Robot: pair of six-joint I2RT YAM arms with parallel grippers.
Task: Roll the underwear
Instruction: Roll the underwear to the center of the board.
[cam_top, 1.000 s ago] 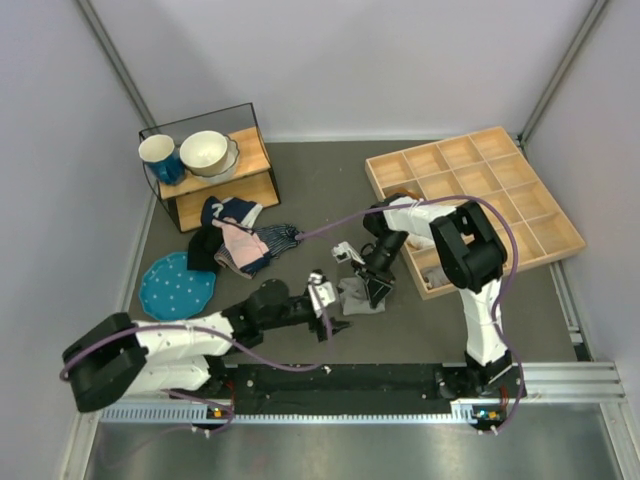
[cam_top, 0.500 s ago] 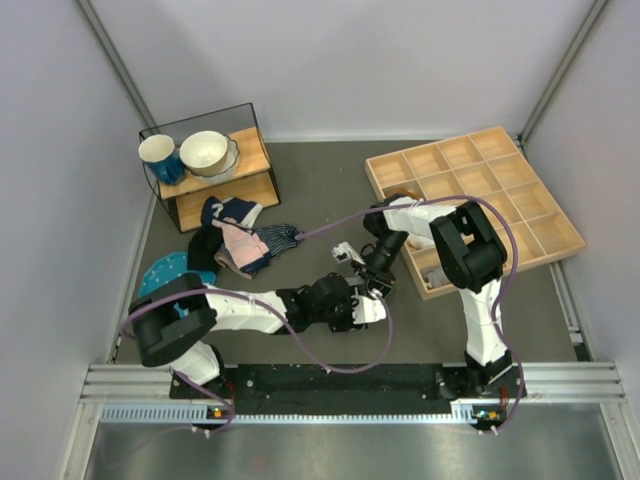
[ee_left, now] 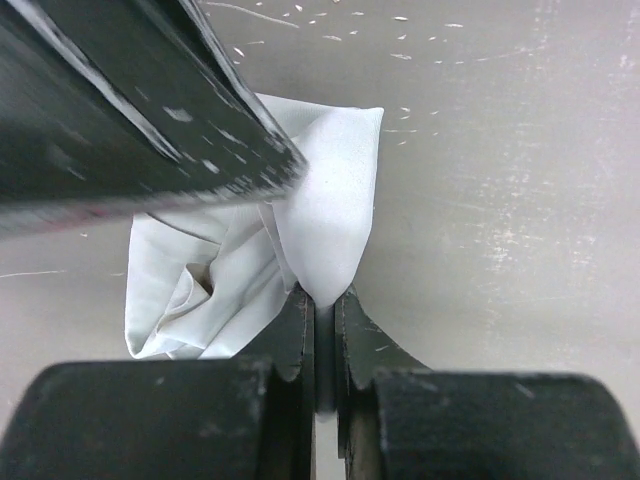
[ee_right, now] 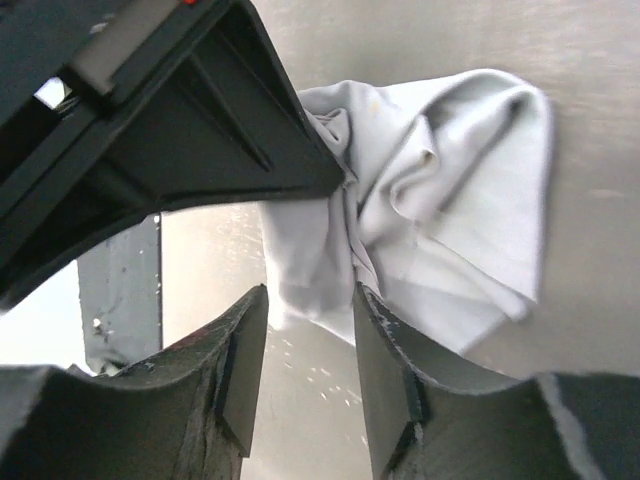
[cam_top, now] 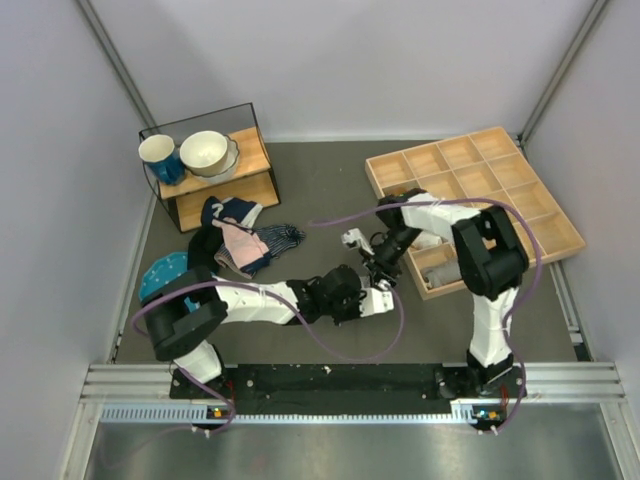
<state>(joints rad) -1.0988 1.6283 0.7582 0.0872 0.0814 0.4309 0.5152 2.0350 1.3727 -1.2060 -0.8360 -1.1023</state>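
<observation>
The underwear (ee_left: 320,210) is a crumpled mid-grey cloth lying on the table between both grippers. My left gripper (ee_left: 325,297) is shut on one pointed corner of it. In the right wrist view the underwear (ee_right: 450,230) spreads out to the right, and its near edge lies between the tips of my right gripper (ee_right: 307,300), whose jaws stand apart. In the top view the left gripper (cam_top: 376,300) and right gripper (cam_top: 384,272) meet near the table's middle and cover almost all of the cloth.
A wooden compartment tray (cam_top: 500,133) lies just right of the grippers. At the back left a small shelf (cam_top: 225,190) carries a blue mug (cam_top: 158,156) and a white bowl (cam_top: 205,152). A pile of navy striped and pink garments (cam_top: 240,240) and a blue dotted plate (cam_top: 158,276) lie to the left.
My left arm came down onto the underwear and its jaws shut on a corner. My right gripper's jaws widened and it shifted slightly forward.
</observation>
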